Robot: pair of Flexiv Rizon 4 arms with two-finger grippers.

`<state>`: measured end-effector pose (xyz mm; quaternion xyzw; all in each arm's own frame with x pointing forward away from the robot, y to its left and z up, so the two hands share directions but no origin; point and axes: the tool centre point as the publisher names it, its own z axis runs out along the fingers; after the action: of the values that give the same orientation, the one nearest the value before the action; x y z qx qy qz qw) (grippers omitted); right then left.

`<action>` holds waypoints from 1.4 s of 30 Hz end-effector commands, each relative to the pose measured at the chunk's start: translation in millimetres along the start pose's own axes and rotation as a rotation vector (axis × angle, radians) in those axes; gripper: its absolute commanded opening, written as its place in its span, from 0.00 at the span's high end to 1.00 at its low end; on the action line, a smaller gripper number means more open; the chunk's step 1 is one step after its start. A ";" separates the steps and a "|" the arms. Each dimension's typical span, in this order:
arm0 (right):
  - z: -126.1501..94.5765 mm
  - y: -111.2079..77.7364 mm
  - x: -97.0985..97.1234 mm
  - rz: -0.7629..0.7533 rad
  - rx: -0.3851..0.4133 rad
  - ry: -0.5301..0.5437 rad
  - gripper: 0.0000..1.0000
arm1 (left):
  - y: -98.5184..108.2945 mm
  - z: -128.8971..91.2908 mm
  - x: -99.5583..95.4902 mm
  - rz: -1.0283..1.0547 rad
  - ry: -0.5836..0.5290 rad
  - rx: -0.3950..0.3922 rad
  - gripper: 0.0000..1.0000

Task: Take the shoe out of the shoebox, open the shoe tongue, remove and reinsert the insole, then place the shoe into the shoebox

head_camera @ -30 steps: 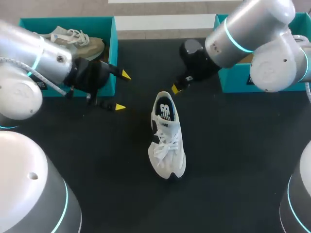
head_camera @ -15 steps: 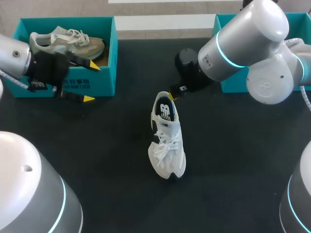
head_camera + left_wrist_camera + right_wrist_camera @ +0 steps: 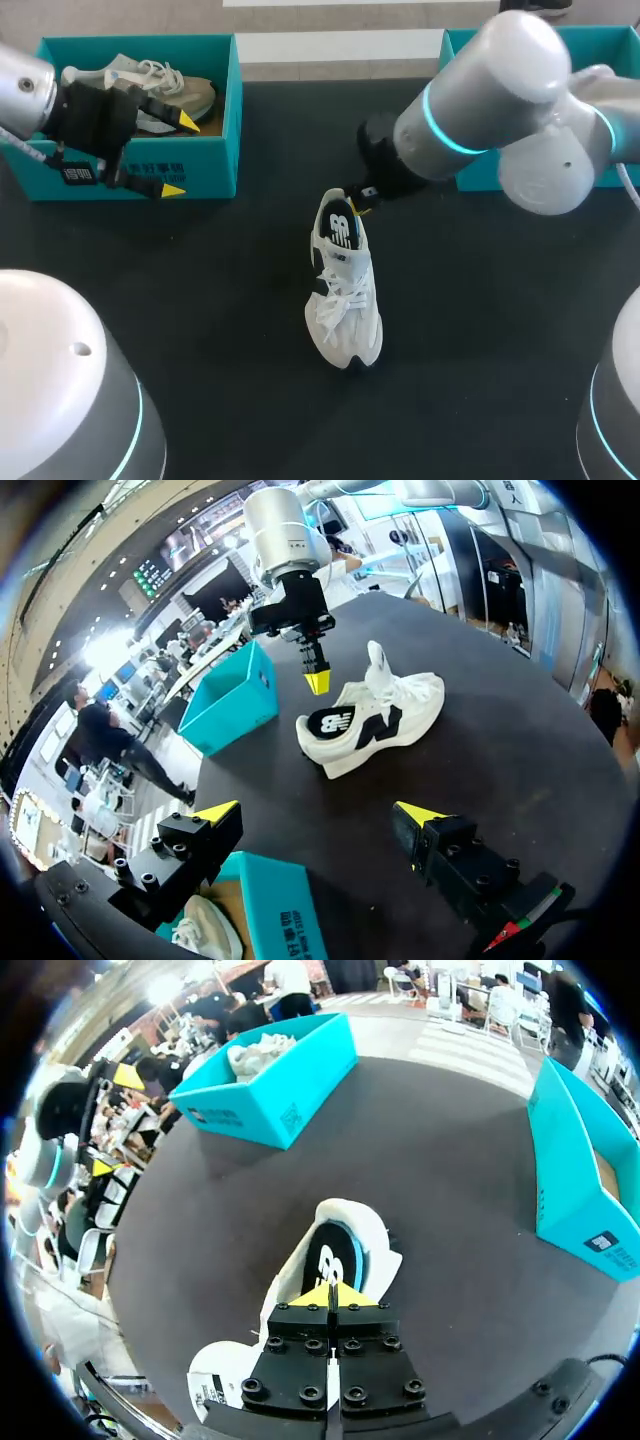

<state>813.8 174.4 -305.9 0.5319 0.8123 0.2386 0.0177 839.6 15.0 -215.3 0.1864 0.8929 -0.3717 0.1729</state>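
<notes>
A white sneaker lies on the black table mid-scene, toe toward me, with its dark blue insole showing in the opening. My right gripper is shut and empty, its yellow tips together just above the sneaker's heel; in the right wrist view the gripper hangs over the insole. My left gripper stands open and empty at the front wall of the left teal shoebox. Ahead of the left gripper, the sneaker lies apart from it.
A beige shoe lies in the left shoebox. A second teal shoebox stands at the back right, mostly hidden behind my right arm. Bare black table surrounds the sneaker.
My left gripper has pulled back leftward from the table's middle to the left shoebox, staying open. My right gripper has moved down and closer to the sneaker's heel, staying shut.
</notes>
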 end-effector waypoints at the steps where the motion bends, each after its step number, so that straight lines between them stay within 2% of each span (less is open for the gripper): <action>1: 8.3 4.3 17.9 0.018 0.015 -0.146 1.00 | -6.6 -12.3 -2.7 0.013 0.017 -0.058 0.00; 8: 10.8 -1.4 23.9 0.055 0.052 -0.214 1.00 | -6.1 -19.3 -5.6 0.031 0.020 -0.113 0.00; 10: 10.0 -2.6 24.5 0.037 0.062 -0.285 1.00 | -6.1 -19.3 -5.6 0.031 0.020 -0.113 0.00; 22: 10.0 -2.6 24.5 0.037 0.062 -0.285 1.00 | -6.1 -19.3 -5.6 0.031 0.020 -0.113 0.00; 25: 15.6 -3.6 32.1 0.112 0.066 -0.323 1.00 | -6.1 -19.3 -5.6 0.031 0.020 -0.113 0.00; 30: 21.0 -8.8 34.0 0.217 0.082 -0.371 1.00 | -6.1 -19.3 -5.6 0.031 0.020 -0.113 0.00; 38: 18.4 -23.3 31.6 0.313 0.090 -0.445 1.00 | -6.1 -19.3 -5.6 0.031 0.020 -0.113 0.00; 42: 20.5 -29.7 31.4 0.346 0.088 -0.450 1.00 | -6.1 -19.3 -5.6 0.031 0.020 -0.113 0.00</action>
<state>784.5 197.8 -325.7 0.7014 0.6968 0.0797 0.1270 838.4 23.9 -196.4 0.1936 0.9106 -0.3174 0.1805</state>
